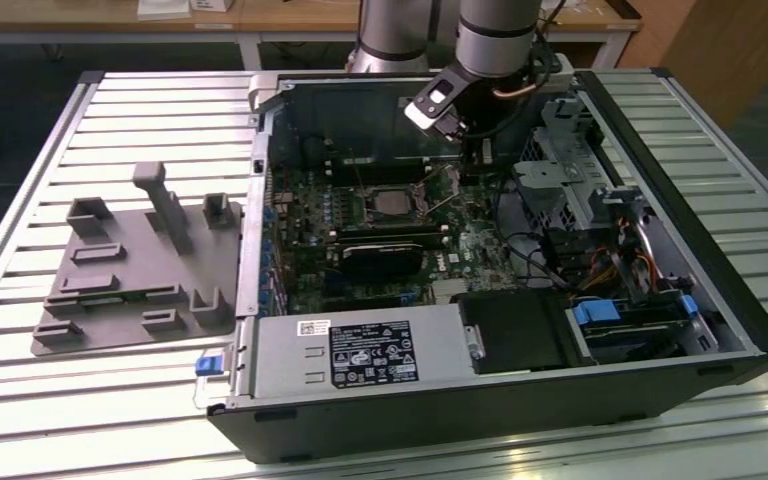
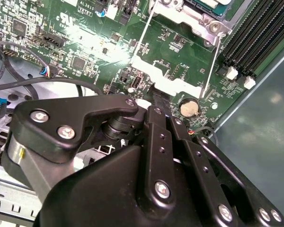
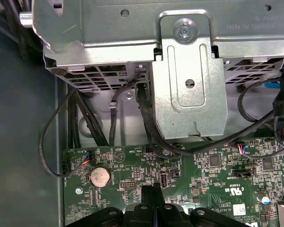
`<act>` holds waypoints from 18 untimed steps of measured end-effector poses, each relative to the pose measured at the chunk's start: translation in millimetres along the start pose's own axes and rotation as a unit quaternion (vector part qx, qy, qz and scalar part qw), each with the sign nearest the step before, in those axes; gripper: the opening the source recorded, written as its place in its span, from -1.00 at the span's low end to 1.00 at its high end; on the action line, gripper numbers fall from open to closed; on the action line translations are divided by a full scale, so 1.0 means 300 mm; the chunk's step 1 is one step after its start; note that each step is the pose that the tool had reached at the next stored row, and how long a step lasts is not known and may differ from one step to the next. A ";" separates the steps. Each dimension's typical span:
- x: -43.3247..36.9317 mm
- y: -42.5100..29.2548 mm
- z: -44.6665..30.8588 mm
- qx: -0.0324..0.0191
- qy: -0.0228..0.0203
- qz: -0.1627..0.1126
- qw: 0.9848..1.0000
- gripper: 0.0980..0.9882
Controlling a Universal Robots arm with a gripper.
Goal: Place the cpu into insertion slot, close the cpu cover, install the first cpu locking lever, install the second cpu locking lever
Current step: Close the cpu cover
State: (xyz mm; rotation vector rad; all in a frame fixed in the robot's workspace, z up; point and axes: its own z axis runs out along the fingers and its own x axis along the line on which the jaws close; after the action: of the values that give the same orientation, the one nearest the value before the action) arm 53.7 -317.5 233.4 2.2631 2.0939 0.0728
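gripper (image 2: pixel 154 92) tip low over the green motherboard (image 3: pixel 208 175), black fingers pressed against each other with nothing seen between them.
matte black link plates, studded with round screws, taper to the narrow tip in both wrist views; whether the tip touches the board is unclear. near it sit a round silver coin cell (image 3: pixel 99 177) and two thin bright wire levers (image 2: pixel 141 35) slanting off the dull silver cpu cover (image 2: pixel 182 16). in the exterior view the cpu (image 1: pixel 387 203), a flat pale grey square, lies mid-board, near the tip on the exterior view's left. further out are a perforated grey steel drive cage (image 3: pixel 187 85), loose black cables (image 3: pixel 143 113), the open black case (image 1: pixel 758 335) and a ribbed metal table (image 1: pixel 157 110).
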 end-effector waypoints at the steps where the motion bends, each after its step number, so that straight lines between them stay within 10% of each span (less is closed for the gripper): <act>1: 0.000 0.000 0.000 0.000 0.000 0.000 1.000 -0.99; 10: 0.000 0.001 0.002 0.033 -0.003 0.000 0.999 -0.99; 18: 0.000 0.004 0.005 0.081 -0.006 -0.001 0.997 -0.99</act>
State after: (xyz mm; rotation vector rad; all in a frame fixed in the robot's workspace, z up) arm 55.1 -317.5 232.0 2.3428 2.1693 -0.1166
